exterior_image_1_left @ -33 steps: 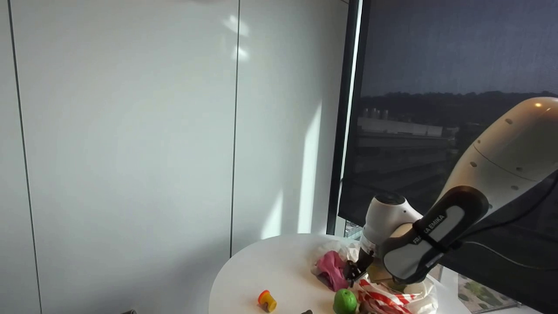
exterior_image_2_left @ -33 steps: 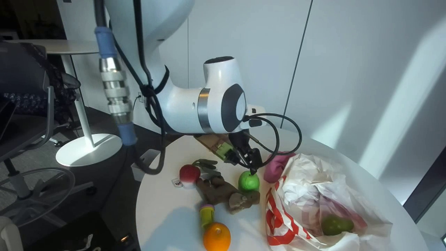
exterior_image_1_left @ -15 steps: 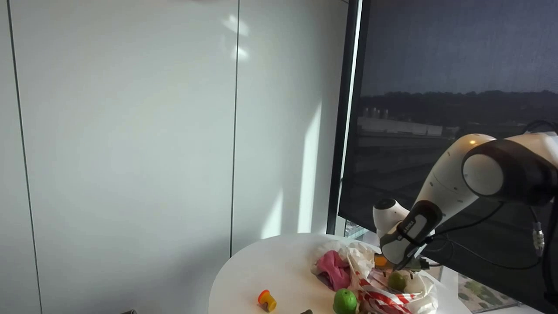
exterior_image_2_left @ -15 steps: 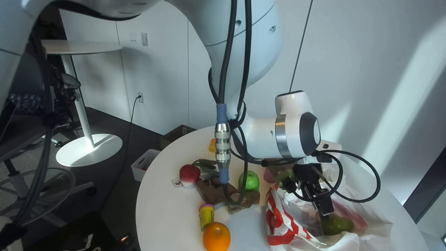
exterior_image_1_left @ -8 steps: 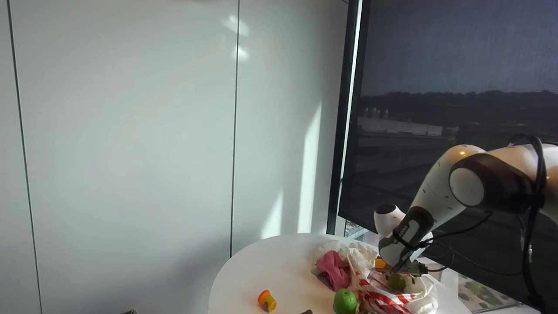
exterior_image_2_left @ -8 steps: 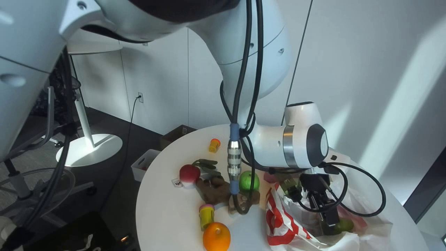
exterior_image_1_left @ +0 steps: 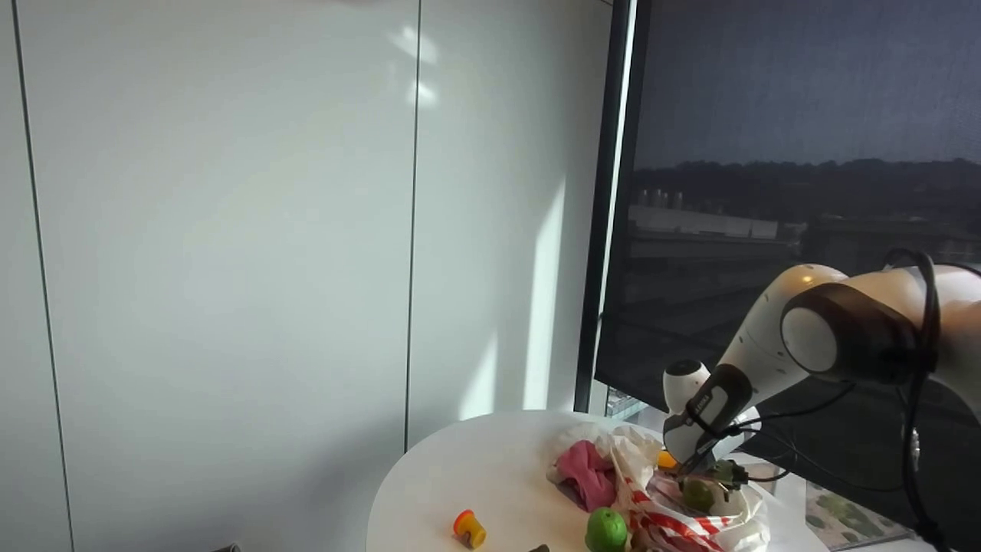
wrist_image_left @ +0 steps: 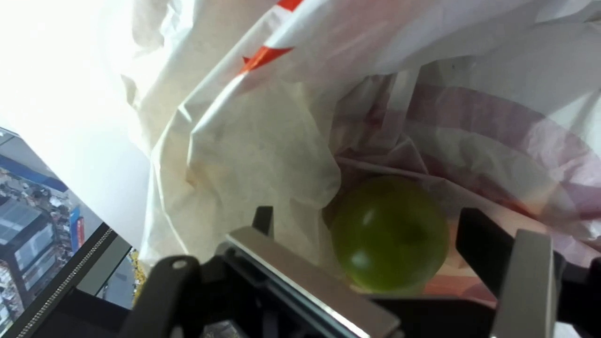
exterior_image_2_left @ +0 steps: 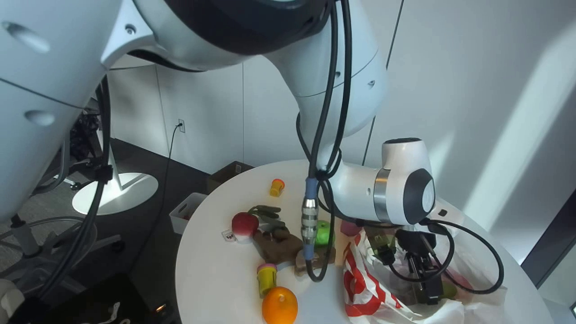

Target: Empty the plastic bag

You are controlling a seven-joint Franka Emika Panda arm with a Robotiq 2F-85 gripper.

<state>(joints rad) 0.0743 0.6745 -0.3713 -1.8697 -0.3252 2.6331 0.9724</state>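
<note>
The plastic bag is thin, white and red-printed. It lies on its side, mouth open, on the round table in both exterior views, and its crumpled film fills much of the wrist view. A green fruit lies inside it and also shows in both exterior views. My gripper is open at the bag's mouth, over the fruit. The fruit sits between the fingers, close to the right fingertip and farther from the left one. I see no contact with it.
On the white table outside the bag lie an orange, a yellow jar, a brown plush toy, a red fruit, a green apple, a small orange-lidded jar and a pink cloth.
My gripper has moved from beside the green apple to the bag and down over the green fruit. In the last half second it sank slightly further. The bag and fruit have not visibly moved.
</note>
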